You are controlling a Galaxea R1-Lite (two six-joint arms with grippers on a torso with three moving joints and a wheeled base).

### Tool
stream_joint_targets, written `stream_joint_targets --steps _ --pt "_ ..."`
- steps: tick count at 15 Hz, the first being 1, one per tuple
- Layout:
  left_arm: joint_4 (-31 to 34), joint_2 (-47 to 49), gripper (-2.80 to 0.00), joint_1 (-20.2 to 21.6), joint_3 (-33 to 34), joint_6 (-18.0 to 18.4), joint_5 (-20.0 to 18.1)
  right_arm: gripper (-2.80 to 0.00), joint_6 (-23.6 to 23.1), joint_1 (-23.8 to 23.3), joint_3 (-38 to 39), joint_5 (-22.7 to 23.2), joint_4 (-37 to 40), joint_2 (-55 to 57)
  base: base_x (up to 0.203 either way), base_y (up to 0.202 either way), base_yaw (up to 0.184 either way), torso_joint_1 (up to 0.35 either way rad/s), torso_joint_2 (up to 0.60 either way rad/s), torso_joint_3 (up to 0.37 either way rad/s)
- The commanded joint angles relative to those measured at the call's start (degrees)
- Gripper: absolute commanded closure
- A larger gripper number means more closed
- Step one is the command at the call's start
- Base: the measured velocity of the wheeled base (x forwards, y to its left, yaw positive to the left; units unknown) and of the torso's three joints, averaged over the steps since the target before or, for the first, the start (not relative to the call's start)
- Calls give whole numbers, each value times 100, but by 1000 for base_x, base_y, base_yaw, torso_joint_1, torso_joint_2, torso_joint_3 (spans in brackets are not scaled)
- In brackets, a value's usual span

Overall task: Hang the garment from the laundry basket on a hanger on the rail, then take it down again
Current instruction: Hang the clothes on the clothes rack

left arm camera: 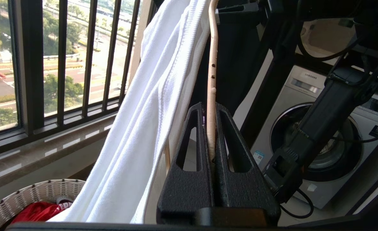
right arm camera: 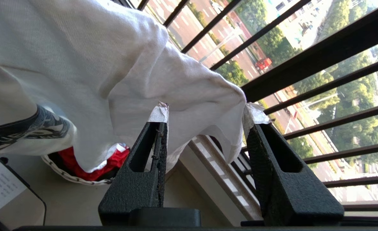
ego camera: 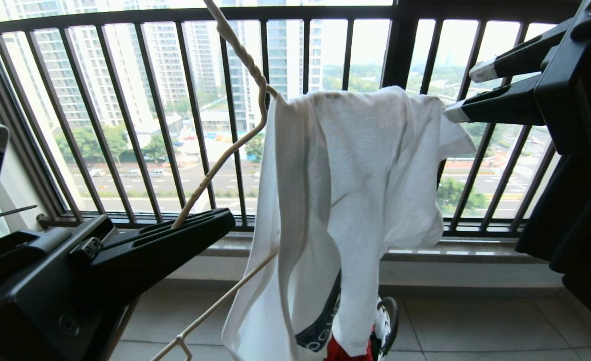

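While draped over beige wire hanger (ego camera: pixel 235 145), white T-shirt (ego camera: pixel 355 200) hanging above white woven laundry basket (left arm camera: pixel 22 195) before black window railing (ego camera: pixel 125 115), left pincer (left arm camera: pixel 211 134) clamped on hanger wire, right pincer (right arm camera: pixel 205 115) parted, tips against shirt's edge.

The white T-shirt (ego camera: pixel 355 210) hangs at centre, draped over the beige hanger (ego camera: pixel 235 145). At eight o'clock the left gripper (ego camera: pixel 195 225) clamps the hanger's wire. At two o'clock the right gripper (ego camera: pixel 468 93), fingers (ego camera: pixel 480 71) parted, touches the shirt's shoulder.
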Motion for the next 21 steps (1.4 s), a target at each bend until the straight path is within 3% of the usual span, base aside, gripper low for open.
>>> stream_joint_targets --steps 1,5,9,11,16,21 --pt "0 -172 0 22 163 -15 -169 -280 -13 21 -98 636 55 118 0 0 0 0 0 0" --pt "10 -233 0 15 256 -22 -388 -280 -107 -6 -109 1929 -113 -1 0 0 0 0 0 0" --pt "44 -219 0 15 248 -36 -576 -280 -130 -1 -59 2973 -22 76 0 0 0 0 0 0" --pt "356 -278 0 13 172 -31 -671 -280 -131 -1 -59 3354 -190 265 0 0 0 0 0 0" --pt "678 -570 0 9 -42 -22 -678 -280 -224 0 -16 3888 -262 632 0 0 0 0 0 0" --pt "1014 -778 0 5 -209 -5 -678 -280 -412 -6 -4 3920 -259 852 0 0 0 0 0 0"
